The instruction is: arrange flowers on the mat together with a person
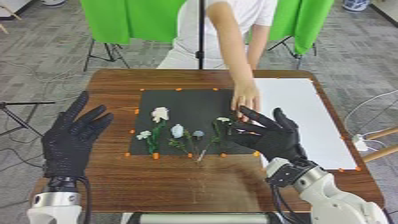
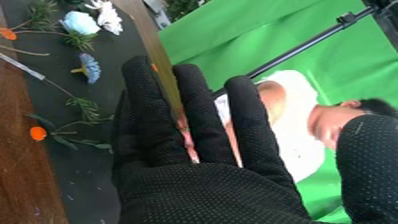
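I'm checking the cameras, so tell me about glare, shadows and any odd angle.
Head view: the white sheet looks very bright, the black mat dark without strong glare. Right wrist view: soft shadows lie in the folds of the green backdrop; the scene is tipped sideways, and the right hand looms large up close.

1. Left hand (image 1: 68, 147) up on its side, palm flat, fingers straight and slightly spread!
2. Right arm (image 1: 330, 194) slants inward, its hand (image 1: 279, 141) open, fingers extended, thumb well apart.
3. Both wrists sit below their hands in the head view.
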### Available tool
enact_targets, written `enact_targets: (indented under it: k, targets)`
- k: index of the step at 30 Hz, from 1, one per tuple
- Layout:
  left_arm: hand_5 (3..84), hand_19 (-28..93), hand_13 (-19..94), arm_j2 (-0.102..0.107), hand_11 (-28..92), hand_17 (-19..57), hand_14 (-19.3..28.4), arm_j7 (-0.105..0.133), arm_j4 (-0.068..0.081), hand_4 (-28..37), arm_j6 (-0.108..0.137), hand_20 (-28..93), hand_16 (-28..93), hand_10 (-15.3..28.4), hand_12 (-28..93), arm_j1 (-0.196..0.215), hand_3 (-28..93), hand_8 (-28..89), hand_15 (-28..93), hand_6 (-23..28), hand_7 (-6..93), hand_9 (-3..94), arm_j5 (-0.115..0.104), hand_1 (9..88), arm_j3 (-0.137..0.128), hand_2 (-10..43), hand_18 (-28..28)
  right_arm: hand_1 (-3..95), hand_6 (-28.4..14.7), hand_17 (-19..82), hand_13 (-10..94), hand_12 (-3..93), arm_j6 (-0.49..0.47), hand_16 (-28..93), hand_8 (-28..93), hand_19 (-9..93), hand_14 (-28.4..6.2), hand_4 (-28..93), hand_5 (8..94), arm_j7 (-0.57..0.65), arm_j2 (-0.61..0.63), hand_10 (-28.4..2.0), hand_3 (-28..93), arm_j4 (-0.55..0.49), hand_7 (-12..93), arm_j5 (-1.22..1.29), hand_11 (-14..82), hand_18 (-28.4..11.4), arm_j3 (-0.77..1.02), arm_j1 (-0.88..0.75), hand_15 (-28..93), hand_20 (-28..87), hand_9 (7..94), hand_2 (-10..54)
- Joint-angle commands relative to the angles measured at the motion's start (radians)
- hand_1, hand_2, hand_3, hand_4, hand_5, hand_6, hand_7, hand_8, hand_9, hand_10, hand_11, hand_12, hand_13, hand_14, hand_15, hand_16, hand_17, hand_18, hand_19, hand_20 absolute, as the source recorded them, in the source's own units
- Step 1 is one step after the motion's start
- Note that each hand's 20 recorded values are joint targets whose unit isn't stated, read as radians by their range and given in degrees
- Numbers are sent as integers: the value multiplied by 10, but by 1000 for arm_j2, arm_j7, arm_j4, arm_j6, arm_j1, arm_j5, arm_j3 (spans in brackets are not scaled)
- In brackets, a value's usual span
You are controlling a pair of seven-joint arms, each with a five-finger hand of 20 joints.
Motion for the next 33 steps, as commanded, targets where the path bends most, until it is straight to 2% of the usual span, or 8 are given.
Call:
enact_targets:
  k: [1, 6, 13, 17, 19, 22, 28, 33]
  targets:
    - [338, 633, 291, 3, 216, -61, 277, 1, 0, -283, 9, -18, -100, 203, 102, 10, 748, -90, 484, 62, 88, 360, -9, 179, 4, 99, 273, -26, -38, -1, 370, 115, 16, 125, -105, 438, -252, -283, 407, -10, -7, -196, 777, -5, 74, 3, 97, -210, -2, -12, 325, 170, 477, 203]
    - [338, 639, 290, -5, 220, -60, 278, 1, 1, -283, 17, -12, -98, 204, 103, 5, 749, -91, 489, 63, 92, 361, -13, 180, 4, 98, 273, -26, -39, -1, 370, 115, 19, 123, -106, 438, -252, -283, 409, -9, -5, -197, 776, -3, 74, 3, 98, -210, 1, -10, 325, 170, 478, 203]
    - [339, 643, 289, -8, 220, -59, 279, -13, -5, -283, 4, -8, -100, 205, 101, 5, 750, -93, 490, 65, 92, 361, 2, 181, -9, 98, 273, -26, -40, -1, 370, 115, 19, 123, -105, 439, -253, -283, 410, -4, -9, -198, 776, -4, 73, 2, 98, -209, 13, -6, 326, 170, 478, 203]
    - [339, 654, 293, -17, 216, -48, 278, -35, -3, -283, 1, -6, -103, 205, 99, 8, 747, -93, 485, 65, 90, 360, 1, 182, -12, 101, 278, -26, -40, -1, 370, 115, 12, 122, -105, 439, -253, -283, 411, 4, -13, -198, 775, -4, 73, 3, 98, -209, 11, -9, 326, 170, 478, 203]
    - [339, 665, 299, -24, 214, -31, 278, -48, -2, -283, -10, -10, -107, 205, 97, 8, 745, -93, 477, 65, 87, 360, 8, 183, -17, 102, 281, -26, -40, -1, 370, 115, 7, 122, -105, 439, -253, -283, 411, 8, -18, -198, 775, -5, 74, 6, 98, -209, 13, -15, 326, 170, 478, 204]
    - [338, 696, 303, -29, 211, -22, 277, -68, -7, -283, -11, -86, -109, 206, 95, 12, 743, -91, 469, 65, 87, 360, 11, 184, -31, 102, 283, -26, -40, 0, 371, 115, 12, 122, -105, 440, -254, -283, 411, 8, -14, -199, 774, -1, 74, 5, 99, -209, 7, -10, 328, 170, 479, 204]
    - [332, 719, 305, -20, 207, -18, 278, -54, -11, -283, -7, -164, -93, 207, 95, 15, 743, -96, 447, 63, 92, 358, 11, 183, -38, 103, 284, -26, -40, 0, 371, 115, 4, 122, -105, 441, -254, -283, 411, 11, -22, -201, 772, 1, 73, 4, 99, -209, 8, 0, 329, 171, 478, 204]
    - [331, 706, 301, -10, 208, -36, 277, -41, -10, -283, 4, -177, -94, 206, 97, 16, 743, -93, 451, 63, 91, 357, -1, 184, -24, 102, 284, -26, -41, 0, 371, 115, 3, 121, -105, 442, -254, -283, 411, 15, -23, -201, 772, 3, 72, 5, 100, -209, 7, 2, 330, 170, 479, 203]
